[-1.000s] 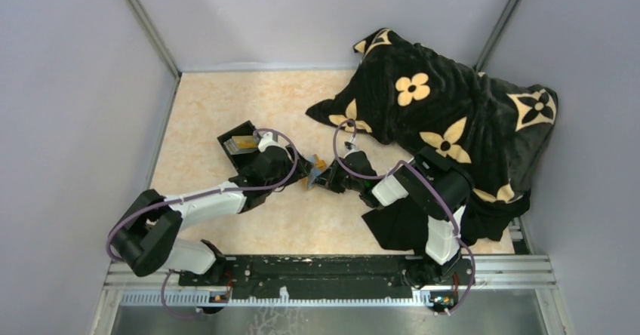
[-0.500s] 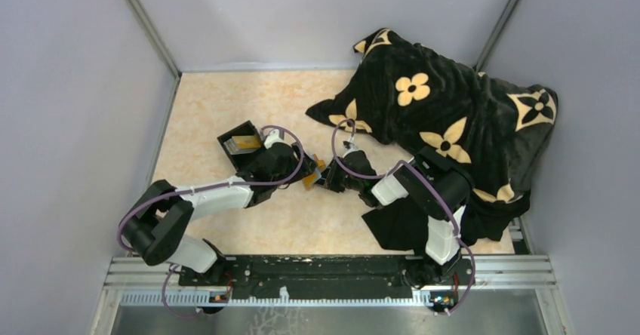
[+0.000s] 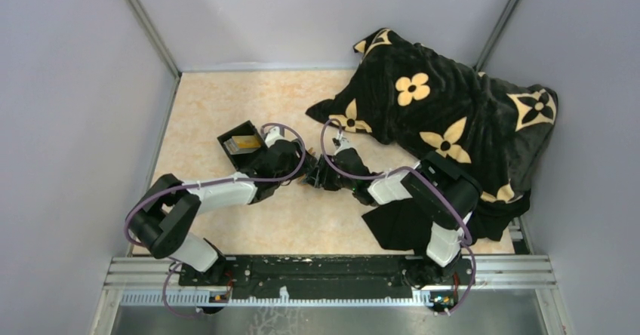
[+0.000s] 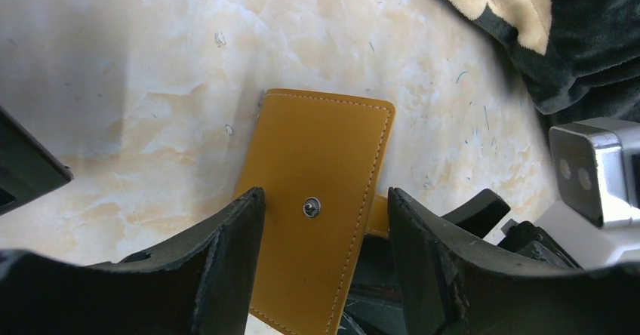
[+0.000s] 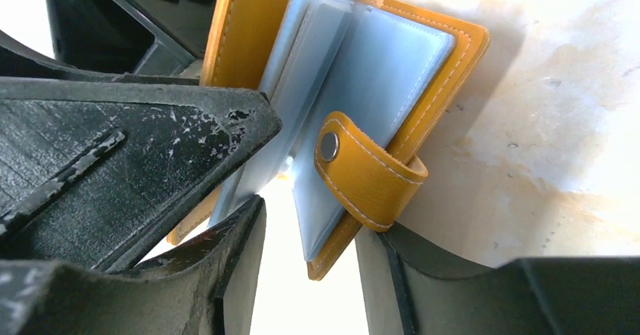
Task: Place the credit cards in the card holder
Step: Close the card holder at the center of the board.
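Observation:
The orange-tan card holder (image 4: 324,139) sits between my two grippers, its outer face and snap stud showing in the left wrist view. My left gripper (image 4: 324,199) is open wide. Its left finger touches the holder's edge, and a gap shows at the right finger. In the right wrist view the card holder (image 5: 453,78) lies spread open, with pale grey-blue sheets (image 5: 377,71) inside; cards or sleeves, I cannot tell. Its strap (image 5: 362,176) hangs loose. My right gripper (image 5: 309,222) is open around the holder's lower corner. A golden-tan card (image 3: 243,145) lies in the black box.
The black open box (image 3: 224,142) stands just left of my left gripper (image 3: 296,163). A black blanket with tan flowers (image 3: 453,116) covers the back right and runs under my right arm. Grey walls close in the table on three sides.
My right gripper's jaws have opened and let go of the holder. Both grippers have stayed nearly in place. The left jaws stay as wide as before.

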Action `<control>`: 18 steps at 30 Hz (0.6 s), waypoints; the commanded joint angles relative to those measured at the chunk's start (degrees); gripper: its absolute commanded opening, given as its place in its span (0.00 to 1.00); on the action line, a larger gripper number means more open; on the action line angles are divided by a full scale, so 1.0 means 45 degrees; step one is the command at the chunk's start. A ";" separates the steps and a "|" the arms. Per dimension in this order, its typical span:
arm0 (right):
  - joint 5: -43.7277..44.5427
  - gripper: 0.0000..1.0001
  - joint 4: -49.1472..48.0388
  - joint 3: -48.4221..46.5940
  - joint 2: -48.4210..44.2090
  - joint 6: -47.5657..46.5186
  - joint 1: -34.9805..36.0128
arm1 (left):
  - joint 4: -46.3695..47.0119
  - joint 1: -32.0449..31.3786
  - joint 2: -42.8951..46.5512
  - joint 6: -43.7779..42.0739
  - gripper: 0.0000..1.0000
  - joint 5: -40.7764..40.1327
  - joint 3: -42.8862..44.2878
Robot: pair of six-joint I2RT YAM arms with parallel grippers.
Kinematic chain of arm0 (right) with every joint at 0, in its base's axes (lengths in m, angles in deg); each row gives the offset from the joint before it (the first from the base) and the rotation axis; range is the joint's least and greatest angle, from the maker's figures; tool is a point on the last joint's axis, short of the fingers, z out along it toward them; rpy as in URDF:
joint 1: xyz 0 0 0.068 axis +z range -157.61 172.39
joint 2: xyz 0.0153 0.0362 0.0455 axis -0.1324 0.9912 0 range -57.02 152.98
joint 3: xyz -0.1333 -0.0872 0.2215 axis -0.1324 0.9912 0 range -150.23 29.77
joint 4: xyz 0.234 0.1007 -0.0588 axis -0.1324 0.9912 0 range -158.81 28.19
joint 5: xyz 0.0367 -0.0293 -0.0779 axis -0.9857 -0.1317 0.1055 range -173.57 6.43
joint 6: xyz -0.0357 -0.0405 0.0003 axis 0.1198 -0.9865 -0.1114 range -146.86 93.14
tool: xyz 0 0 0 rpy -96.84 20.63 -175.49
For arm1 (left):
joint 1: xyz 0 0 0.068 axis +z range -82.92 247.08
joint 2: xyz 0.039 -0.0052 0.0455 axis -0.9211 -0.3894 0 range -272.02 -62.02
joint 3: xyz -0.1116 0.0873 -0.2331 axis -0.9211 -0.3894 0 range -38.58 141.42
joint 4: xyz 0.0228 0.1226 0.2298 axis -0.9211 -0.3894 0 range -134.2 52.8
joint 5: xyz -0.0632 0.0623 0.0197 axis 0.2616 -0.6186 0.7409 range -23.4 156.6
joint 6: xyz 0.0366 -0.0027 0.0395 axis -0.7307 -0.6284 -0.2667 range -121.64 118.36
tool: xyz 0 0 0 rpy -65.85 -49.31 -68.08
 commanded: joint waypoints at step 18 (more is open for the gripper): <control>0.3441 0.50 0.5972 0.1011 -0.2174 -0.1878 0.0398 | 0.0251 -0.0310 -0.0293 0.0459 0.67 0.0387 0.0086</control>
